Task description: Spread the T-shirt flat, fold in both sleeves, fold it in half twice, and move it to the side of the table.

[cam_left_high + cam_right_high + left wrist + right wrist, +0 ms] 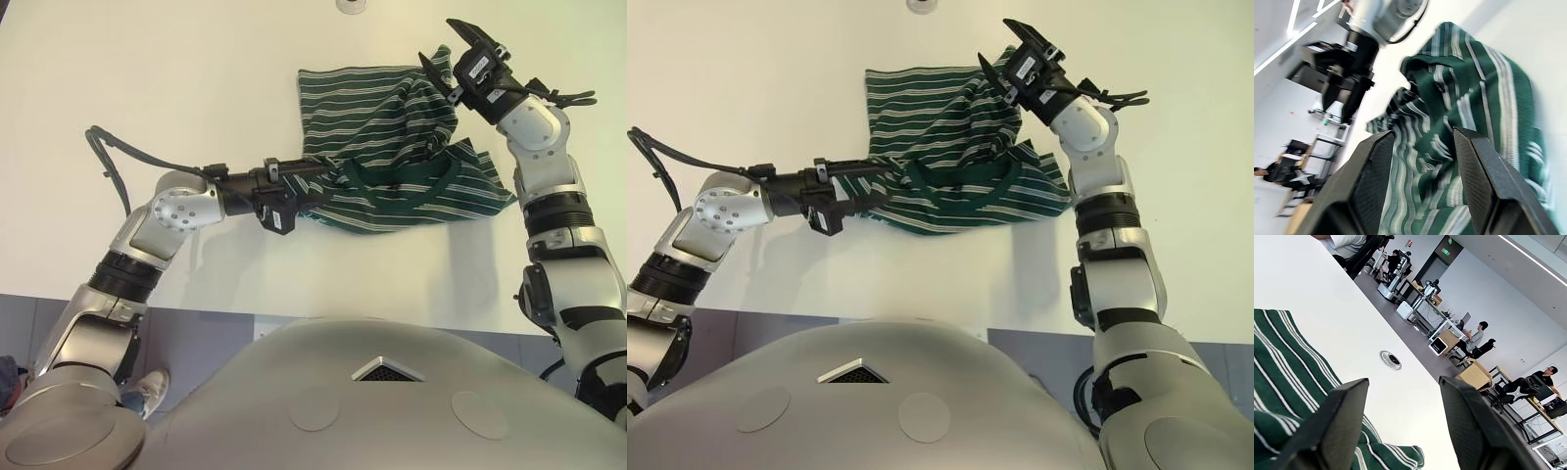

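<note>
You're working with one T-shirt (382,127) and two pincers. The shirt, dark green with thin white stripes, is lying bunched on the white table (147,78), toward its far right part. It is not flat. The upper portion is sitting in a rough rectangle, while the lower portion is fanning out to the right in rumpled folds. One dark collar band (402,186) is curving across the near side.

Your left pincer (1422,137) is reaching in from the left, low over the table, and meeting the shirt's near-left edge. Its two fingers (1376,176) are standing apart, with striped cloth showing in the gap between them, so it isn't clamping anything.

Your right pincer (1403,382) is hanging above the shirt's far right corner, raised off the cloth. Its two fingers (1342,421) are partly open and nothing is sitting between them — only the striped fabric and the table are showing below.

One small round fitting (350,4) is sitting in the tabletop at the far edge, just beyond the shirt and apart from it.
</note>
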Tool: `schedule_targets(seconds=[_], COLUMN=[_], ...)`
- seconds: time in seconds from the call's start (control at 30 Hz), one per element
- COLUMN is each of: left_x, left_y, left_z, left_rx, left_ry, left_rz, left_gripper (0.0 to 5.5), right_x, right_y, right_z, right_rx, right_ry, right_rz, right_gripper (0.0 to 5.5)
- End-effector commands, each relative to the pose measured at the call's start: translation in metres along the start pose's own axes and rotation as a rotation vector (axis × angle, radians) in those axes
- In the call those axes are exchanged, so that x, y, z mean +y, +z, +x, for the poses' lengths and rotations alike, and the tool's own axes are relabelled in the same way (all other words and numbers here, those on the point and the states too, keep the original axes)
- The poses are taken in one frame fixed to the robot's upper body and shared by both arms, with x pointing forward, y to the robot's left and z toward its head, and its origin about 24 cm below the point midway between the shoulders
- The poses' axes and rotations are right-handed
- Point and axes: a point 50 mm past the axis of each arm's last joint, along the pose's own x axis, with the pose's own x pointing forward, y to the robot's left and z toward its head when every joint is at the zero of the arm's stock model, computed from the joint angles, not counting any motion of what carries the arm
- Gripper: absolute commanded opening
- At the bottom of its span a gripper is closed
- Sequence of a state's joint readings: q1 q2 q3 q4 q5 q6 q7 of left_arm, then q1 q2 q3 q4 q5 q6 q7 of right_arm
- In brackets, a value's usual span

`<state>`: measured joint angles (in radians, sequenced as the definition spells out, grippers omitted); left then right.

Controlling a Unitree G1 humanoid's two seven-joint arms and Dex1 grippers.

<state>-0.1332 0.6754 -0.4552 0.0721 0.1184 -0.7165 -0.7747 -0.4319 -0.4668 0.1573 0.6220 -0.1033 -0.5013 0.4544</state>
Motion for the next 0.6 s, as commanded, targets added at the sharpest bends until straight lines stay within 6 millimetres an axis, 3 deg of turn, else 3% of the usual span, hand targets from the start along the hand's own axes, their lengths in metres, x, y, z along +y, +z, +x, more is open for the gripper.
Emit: schedule_targets(seconds=[0.03,0.17,0.27,0.47,0.6], left_x=[0.003,0.024,0.039,0.042,0.030], left_y=[-0.013,-0.027,-0.026,-0.029,-0.040], left_z=[-0.003,0.004,0.008,0.014,0.022], left_rx=[0.013,0.048,0.023,0.017,0.085], left_ry=[-0.113,-0.034,0.057,0.069,-0.003], left_rz=[-0.028,-0.054,-0.067,-0.104,-0.069], left_gripper=[2.22,2.22,2.22,2.22,2.22], right_x=[0.001,0.006,0.010,0.014,0.015], right_y=[0.002,0.001,-0.002,-0.003,-0.003], right_z=[-0.003,-0.005,-0.006,-0.006,-0.005], right_rx=[0.011,0.019,0.032,0.038,0.036], right_ry=[0.009,0.014,0.022,0.032,0.036], right_rz=[-0.013,-0.011,-0.010,-0.003,-0.002], right_gripper=[2.67,2.67,2.67,2.67,2.67])
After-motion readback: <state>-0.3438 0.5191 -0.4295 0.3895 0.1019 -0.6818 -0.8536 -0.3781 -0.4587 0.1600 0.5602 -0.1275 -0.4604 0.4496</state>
